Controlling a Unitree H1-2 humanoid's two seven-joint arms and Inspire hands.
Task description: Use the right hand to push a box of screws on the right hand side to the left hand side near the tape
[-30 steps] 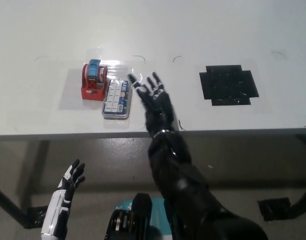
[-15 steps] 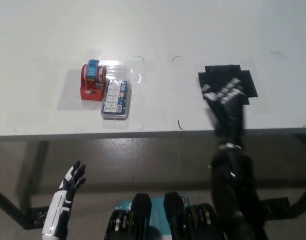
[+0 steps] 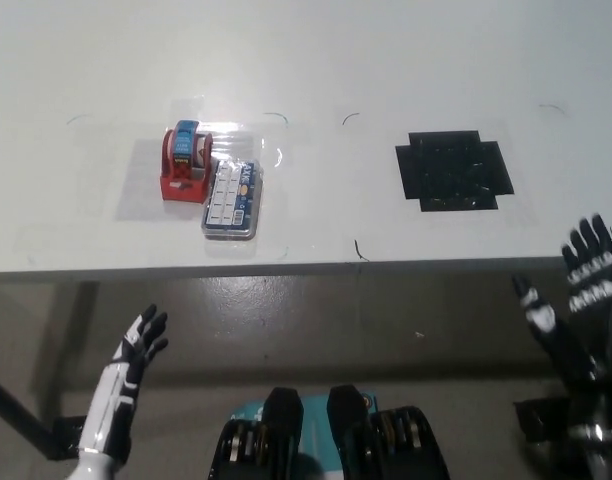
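- Since the box of screws [image 3: 232,199] already lies on the left part of the white table [image 3: 316,60], touching the right side of the red tape dispenser [image 3: 187,163], I judge the push done and log only the wrap-up risks.
- My right hand [image 3: 586,300] is off the table at the lower right of the head view, above the level of the table top, fingers spread and holding nothing.
- My left hand [image 3: 136,350] rests low at the lower left, short of the table edge, fingers apart, empty.
- Box position: long side against the dispenser, its near end a short way in from the front edge of the table. It sits on a clear plastic sheet [image 3: 271,135] that covers this area.
- Risk 1: if I command another push, the box has nowhere to go but into the dispenser; the two would slide together and could leave the marked zone or skew.
- Risk 2: the clear sheet looks slick, so any brush from a returning arm could send the box toward the front edge.
- Risk 3: if the right arm comes back in too low, it could strike the lip of the table.
- Surroundings: a black cross-shaped patch [image 3: 454,170] lies on the right part of the table, well apart from the box. Faint pen marks dot the surface.
- Nothing stands between the right hand and the box.
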